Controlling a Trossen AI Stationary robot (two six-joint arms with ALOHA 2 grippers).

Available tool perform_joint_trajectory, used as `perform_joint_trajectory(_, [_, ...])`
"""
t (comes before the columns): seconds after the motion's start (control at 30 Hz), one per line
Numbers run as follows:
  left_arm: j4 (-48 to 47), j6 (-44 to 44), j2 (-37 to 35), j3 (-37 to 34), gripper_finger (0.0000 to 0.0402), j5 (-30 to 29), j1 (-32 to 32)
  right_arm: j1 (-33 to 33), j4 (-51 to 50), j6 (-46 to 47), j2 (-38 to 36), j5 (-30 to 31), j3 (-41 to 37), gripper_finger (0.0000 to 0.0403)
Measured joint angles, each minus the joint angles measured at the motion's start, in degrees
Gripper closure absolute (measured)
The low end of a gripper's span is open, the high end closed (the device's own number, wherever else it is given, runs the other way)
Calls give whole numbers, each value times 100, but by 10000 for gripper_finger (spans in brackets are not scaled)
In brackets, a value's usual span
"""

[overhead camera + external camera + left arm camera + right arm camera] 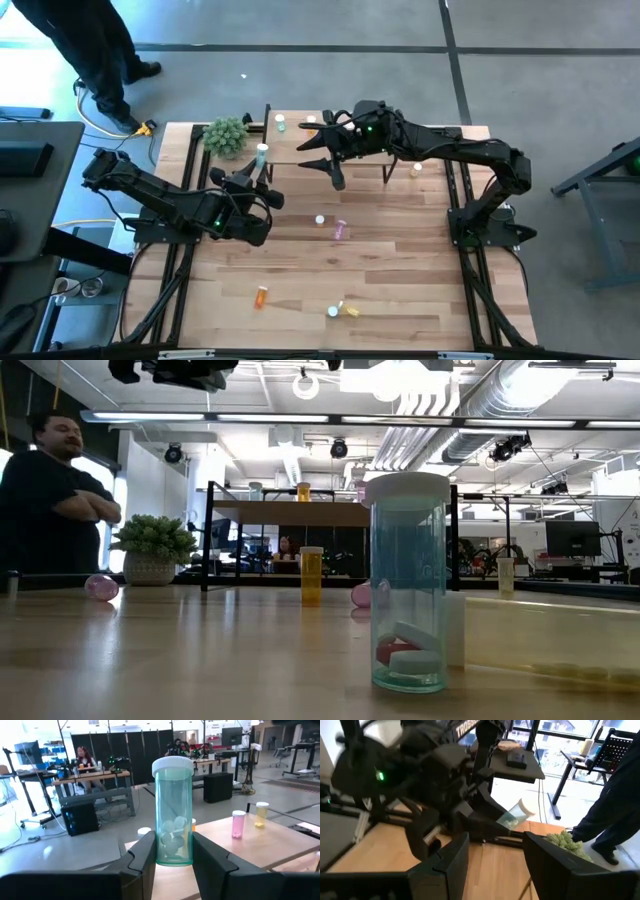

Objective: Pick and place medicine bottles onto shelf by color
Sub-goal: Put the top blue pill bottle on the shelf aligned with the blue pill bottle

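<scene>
left claw (172, 857) grips a green bottle (173, 815) beside the shelf (350, 150); right claw (322, 165) gapes empty.

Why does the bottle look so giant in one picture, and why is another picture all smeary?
In the low view another green bottle stands right by the camera, so it looms large, with bright ceiling lights behind. In the right wrist view the left arm looks smeared with blur. In the left wrist view the held bottle is sharp.
</scene>
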Motion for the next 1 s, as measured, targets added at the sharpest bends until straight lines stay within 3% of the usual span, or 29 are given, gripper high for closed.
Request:
perform_joint_trajectory(0.43, [1058, 1472, 0, 0, 303, 872, -459, 0, -797, -956, -2, -195, 0, 226])
perform_joint_trajectory(0.7, [2294, 2651, 0, 0, 303, 1699, -686, 79, -1452, -762, -2, -197, 0, 226])
perform_joint_trajectory(1.0, [3741, 4086, 0, 0, 303, 1848, -750, 418, -1424, -263, -4, -199, 0, 226])
